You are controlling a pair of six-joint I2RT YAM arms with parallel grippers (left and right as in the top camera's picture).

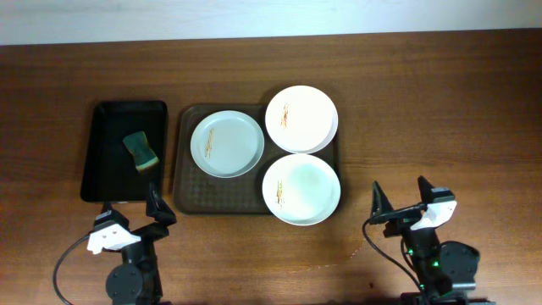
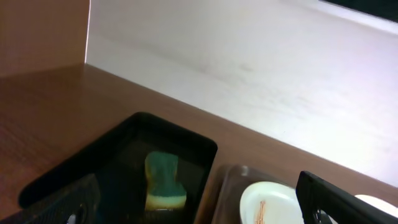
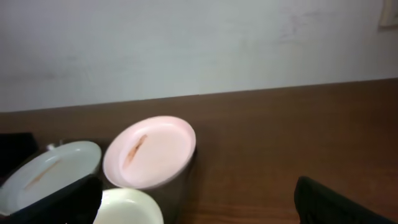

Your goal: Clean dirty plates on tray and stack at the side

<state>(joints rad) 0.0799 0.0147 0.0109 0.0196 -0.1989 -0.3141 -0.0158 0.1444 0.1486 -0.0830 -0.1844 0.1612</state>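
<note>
While both arms sit at the table's near edge, the left gripper [image 1: 131,213] and right gripper [image 1: 400,202] gape wide and empty. Beyond, three smeared plates [image 1: 301,189] rest on the tray [image 1: 188,182], the nearest overlapping its front rim. A sponge [image 1: 142,151] lies in the black tray [image 1: 106,169] beside.

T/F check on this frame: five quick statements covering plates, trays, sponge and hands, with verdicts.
1. Three plates lie on the brown tray. True.
2. The sponge lies on the brown tray. False: it is in the black tray, to the left of the brown one.
3. The left hand and right hand are both open and empty. True.
4. The plates are stacked in one pile. False: they are spread out side by side.
5. Orange-brown smears show on the plates. True.
</note>
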